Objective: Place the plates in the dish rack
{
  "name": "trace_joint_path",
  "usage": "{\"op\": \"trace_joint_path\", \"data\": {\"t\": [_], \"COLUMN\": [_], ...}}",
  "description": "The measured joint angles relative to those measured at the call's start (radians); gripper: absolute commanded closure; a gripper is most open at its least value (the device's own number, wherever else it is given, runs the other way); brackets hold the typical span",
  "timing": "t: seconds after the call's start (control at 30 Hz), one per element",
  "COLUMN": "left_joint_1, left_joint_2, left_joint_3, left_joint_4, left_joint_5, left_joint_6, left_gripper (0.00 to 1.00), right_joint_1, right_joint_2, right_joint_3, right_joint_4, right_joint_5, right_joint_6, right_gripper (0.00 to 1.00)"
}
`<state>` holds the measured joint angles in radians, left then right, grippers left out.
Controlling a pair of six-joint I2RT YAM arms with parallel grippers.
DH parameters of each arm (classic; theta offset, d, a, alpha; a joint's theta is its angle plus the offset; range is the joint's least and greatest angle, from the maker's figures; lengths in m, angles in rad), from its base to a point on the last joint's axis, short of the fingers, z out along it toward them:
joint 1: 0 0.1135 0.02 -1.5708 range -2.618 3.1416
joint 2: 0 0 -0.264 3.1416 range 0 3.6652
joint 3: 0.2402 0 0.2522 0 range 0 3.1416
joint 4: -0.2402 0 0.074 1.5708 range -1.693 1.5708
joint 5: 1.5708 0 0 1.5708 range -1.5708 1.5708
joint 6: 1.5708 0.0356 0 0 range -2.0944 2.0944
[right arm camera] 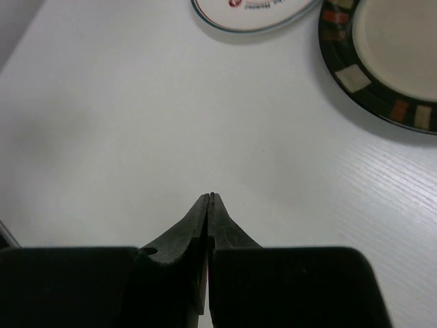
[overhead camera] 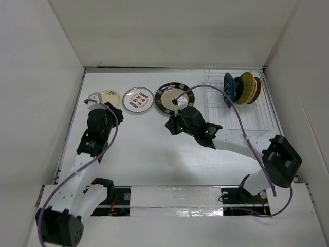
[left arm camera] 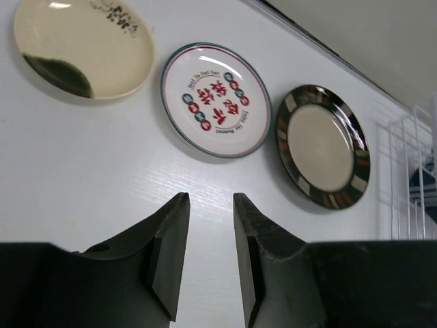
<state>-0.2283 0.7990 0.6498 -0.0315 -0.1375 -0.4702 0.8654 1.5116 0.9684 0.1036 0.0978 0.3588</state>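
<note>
Left hand (left arm camera: 210, 203) fingers slightly apart, empty, right hand (right arm camera: 210, 199) pressed together, empty, near black-rimmed plate (right arm camera: 392, 48).

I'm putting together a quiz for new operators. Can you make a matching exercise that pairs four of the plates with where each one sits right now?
Things
1. cream plate
2. white plate with red marks
3. black-rimmed plate
4. blue plate

Places
A. standing in the dish rack
B. lying flat, middle of the row of three
C. lying flat, left end of the row
D. lying flat, right end of the row, nearest the rack

Pairs: 1-C, 2-B, 3-D, 4-A
</note>
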Motion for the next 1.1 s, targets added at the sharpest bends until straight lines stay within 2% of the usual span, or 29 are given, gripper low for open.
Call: {"op": "trace_joint_path", "data": {"t": [0.1,0.23,0.27,0.3,0.4,0.67,0.83,0.93,0.97,1.1], "left_joint_1": [0.129,0.247,0.267,0.288,0.336,0.447,0.458,0.457,0.457,0.457], "left_joint_2": [0.197,0.446,0.494,0.536,0.640,0.906,0.999,1.040,1.053,1.096], "left_joint_3": [0.023,0.045,0.052,0.060,0.098,0.250,0.307,0.353,0.363,0.383], "left_joint_4": [0.093,0.145,0.148,0.153,0.171,0.245,0.270,0.282,0.286,0.308], "left_joint_5": [0.062,0.077,0.073,0.068,0.049,0.032,0.032,0.038,0.041,0.058], "left_joint_6": [-0.092,-0.195,-0.213,-0.229,-0.272,-0.349,-0.381,-0.397,-0.402,-0.420], "left_gripper": [0.67,0.65,0.57,0.55,0.45,0.44,0.49,0.56,0.63,0.75], "right_joint_1": [0.008,0.031,0.035,0.040,0.046,0.052,0.053,0.053,0.053,0.053], "right_joint_2": [-0.049,-0.090,-0.098,-0.103,-0.107,-0.114,-0.120,-0.118,-0.117,-0.106], "right_joint_3": [-0.043,-0.111,-0.130,-0.150,-0.187,-0.217,-0.217,-0.217,-0.217,-0.217], "right_joint_4": [0.066,0.139,0.153,0.165,0.179,0.221,0.233,0.244,0.247,0.249], "right_joint_5": [-0.042,-0.095,-0.109,-0.122,-0.160,-0.211,-0.220,-0.225,-0.226,-0.227], "right_joint_6": [0.024,0.040,0.043,0.042,0.047,0.062,0.064,0.064,0.065,0.065], "right_gripper": [0.87,0.75,0.73,0.71,0.71,0.71,0.71,0.71,0.71,0.71]}}
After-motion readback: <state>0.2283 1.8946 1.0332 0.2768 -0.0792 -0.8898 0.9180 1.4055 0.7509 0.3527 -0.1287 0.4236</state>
